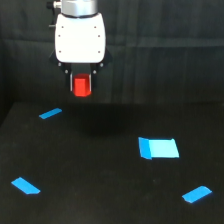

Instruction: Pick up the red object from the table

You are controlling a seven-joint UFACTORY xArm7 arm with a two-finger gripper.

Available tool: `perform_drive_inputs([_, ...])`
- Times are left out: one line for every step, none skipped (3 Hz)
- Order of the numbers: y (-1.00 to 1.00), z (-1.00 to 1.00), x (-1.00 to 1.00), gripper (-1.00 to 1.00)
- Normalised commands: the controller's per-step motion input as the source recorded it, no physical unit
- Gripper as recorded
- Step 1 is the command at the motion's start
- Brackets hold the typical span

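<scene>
Exterior view. I see the hand below its white body, closed on the red object, which hangs between the dark fingers, clear of the black worktop and in front of the dark backdrop. On the worktop lie 4 blue tape strips: 1 at the view's upper left, 1 at lower left, 1 at lower right, 1 right of centre against the light-blue rectangle's left edge. A light-blue rectangle sits right of centre, well apart from the hand.
</scene>
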Motion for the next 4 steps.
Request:
perform_drive_inputs([0.02,-0.01,0.01,-0.9])
perform_drive_inputs([0.01,0.03,-0.08,-0.93])
perform_drive_inputs([-0.01,-0.01,0.06,-0.92])
perform_drive_inputs([0.01,0.07,0.04,-0.91])
